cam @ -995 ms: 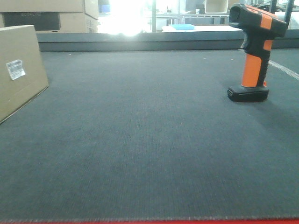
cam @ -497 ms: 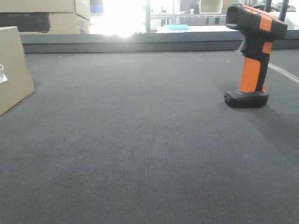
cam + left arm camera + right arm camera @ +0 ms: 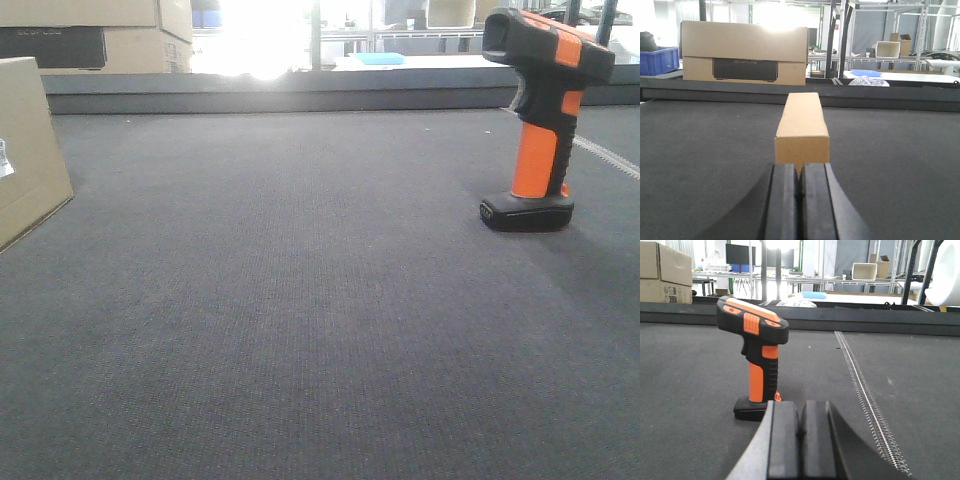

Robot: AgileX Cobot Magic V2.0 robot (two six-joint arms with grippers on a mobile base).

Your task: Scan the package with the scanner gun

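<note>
Standing upright on its flat black foot, the scanner gun (image 3: 541, 120) sits at the far right of the dark grey mat (image 3: 300, 320), head pointing left in the front view. The package (image 3: 28, 150) is way over at the left edge, well apart from it, with only a sliver of its white label showing. The left gripper (image 3: 800, 172) has its black pads pressed together with nothing between them. The package lies end-on just past the tips, and I can't tell if they touch. Same deal for the right gripper (image 3: 801, 410): pads together, holding nothing, with the scanner gun just beyond and a bit left. Far back there's a box with a dark printed band (image 3: 745, 52) and a blue bin (image 3: 659, 60).
</note>
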